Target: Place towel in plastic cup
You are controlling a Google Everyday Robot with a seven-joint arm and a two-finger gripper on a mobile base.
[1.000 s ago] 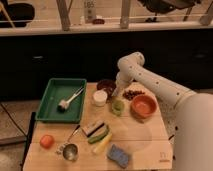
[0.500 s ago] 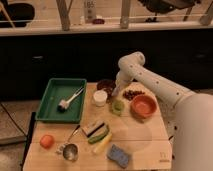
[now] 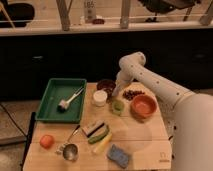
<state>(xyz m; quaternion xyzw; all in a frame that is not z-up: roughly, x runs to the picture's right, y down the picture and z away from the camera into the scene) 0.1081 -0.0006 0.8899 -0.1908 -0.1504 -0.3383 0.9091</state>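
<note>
- Across the frame, a wooden table [image 3: 145,140] crowded with kitchenware, with a dark wall and railing behind.
- From the right, a white robot arm [image 3: 150,82], elbow high and forearm angled down toward the table's far middle. Holds the same pose as a second ago, with no shift to be made out.
- At the left, a green tray [image 3: 52,112] with a brush [image 3: 70,100] lying inside.
- Right of centre, an orange bowl [image 3: 144,106]. Just behind it, loose dark pieces [image 3: 132,95].
- At the far middle, a dark bowl [image 3: 106,85] and, just in front of it, a white cup [image 3: 100,97].
- Near the front edge, a blue pad [image 3: 118,156], a metal measuring cup [image 3: 70,150] and an orange fruit [image 3: 46,141], well apart from the arm.
- Between the white cup and the orange bowl, a green plastic cup [image 3: 117,106], upright and likely the target.
- Directly above that cup and close to its rim, the gripper [image 3: 118,92]. Closed, but cannot tell whether holding cloth.
- No towel clearly visible anywhere. Possibly held at the gripper, possibly already down in the green plastic cup, where something dark shows. Cannot say which.
- Reads, from that stillness over the cup, as the placing step itself, just before the release. Suggests little left beyond letting go and lifting straight up without tipping the cup.
</note>
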